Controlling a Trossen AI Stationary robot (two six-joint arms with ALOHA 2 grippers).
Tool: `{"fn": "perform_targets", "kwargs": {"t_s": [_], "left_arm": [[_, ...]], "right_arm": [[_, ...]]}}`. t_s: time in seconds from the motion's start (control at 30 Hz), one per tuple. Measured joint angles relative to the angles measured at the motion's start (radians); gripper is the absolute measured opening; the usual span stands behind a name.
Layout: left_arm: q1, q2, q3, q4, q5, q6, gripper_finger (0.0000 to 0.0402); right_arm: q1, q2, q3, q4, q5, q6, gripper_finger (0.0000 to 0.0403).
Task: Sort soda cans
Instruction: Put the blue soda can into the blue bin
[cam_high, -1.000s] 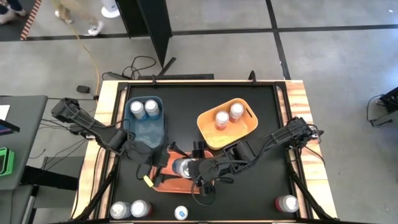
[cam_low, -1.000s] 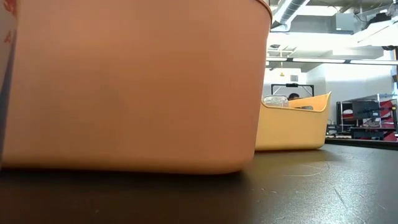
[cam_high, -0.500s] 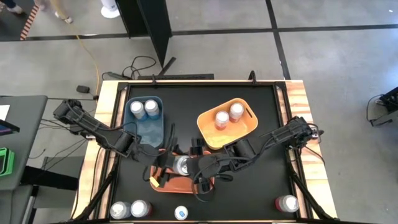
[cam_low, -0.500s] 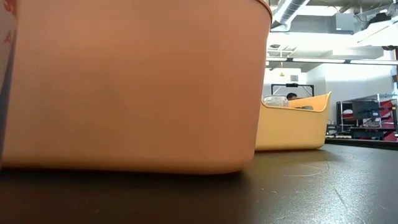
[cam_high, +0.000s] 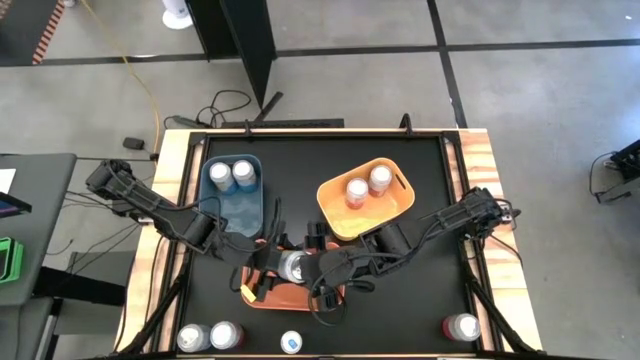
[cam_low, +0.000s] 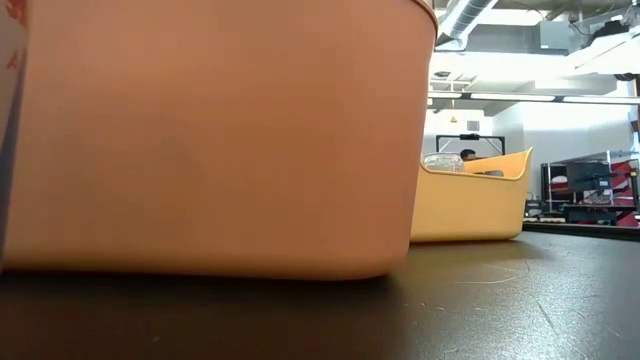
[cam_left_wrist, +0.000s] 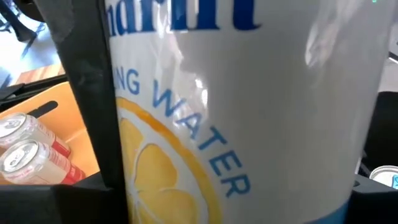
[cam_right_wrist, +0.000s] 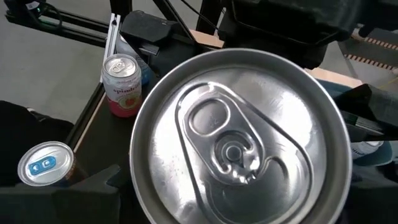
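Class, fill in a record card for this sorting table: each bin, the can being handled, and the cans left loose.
Blue bin: two cans
Yellow bin: two pink cans
Orange bin: beneath both pincers
White lemon can: between left pincer and right pincer, over the orange bin
Loose cans: four along the table's front edge

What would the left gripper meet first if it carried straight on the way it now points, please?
The white lemon-water can, which already fills the left wrist view between the left gripper's fingers; overhead it stands over the orange bin. Contact is unclear.
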Motion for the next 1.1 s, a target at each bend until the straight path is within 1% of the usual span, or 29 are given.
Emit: {"fn": "perform_targets", "kwargs": {"t_s": [0.1,0.3,0.4,0.53,0.63,0.87,1.03,1.1], "left_arm": [[-0.001,0.000,0.000,0.009,-0.006,0.011,0.0275],[-0.018,0.000,-0.002,0.028,-0.013,0.017,0.0275],[-0.030,0.000,-0.002,0.061,-0.022,0.028,0.0275],[-0.042,-0.006,-0.002,0.068,-0.040,0.048,0.0275],[-0.046,-0.005,-0.002,0.108,-0.045,0.075,0.0275],[-0.052,-0.017,-0.002,0.302,-0.052,0.181,0.0275],[-0.054,-0.033,-0.002,0.504,-0.043,0.246,0.0275],[-0.054,-0.039,-0.002,0.577,-0.014,0.255,0.0275]], "right_arm": [[0.012,0.000,0.000,0.008,0.012,-0.022,0.0329],[0.046,-0.038,0.001,0.009,0.080,-0.041,0.0362],[0.064,-0.064,0.001,0.010,0.103,-0.038,0.0367],[0.098,-0.089,0.001,0.013,0.169,-0.038,0.0367],[0.121,-0.096,0.002,0.042,0.216,-0.040,0.0367],[0.194,-0.091,0.001,0.125,0.329,-0.117,0.0368],[0.260,-0.091,-0.020,0.250,0.433,-0.244,0.0368],[0.286,-0.085,-0.024,0.291,0.482,-0.302,0.0368]]}}
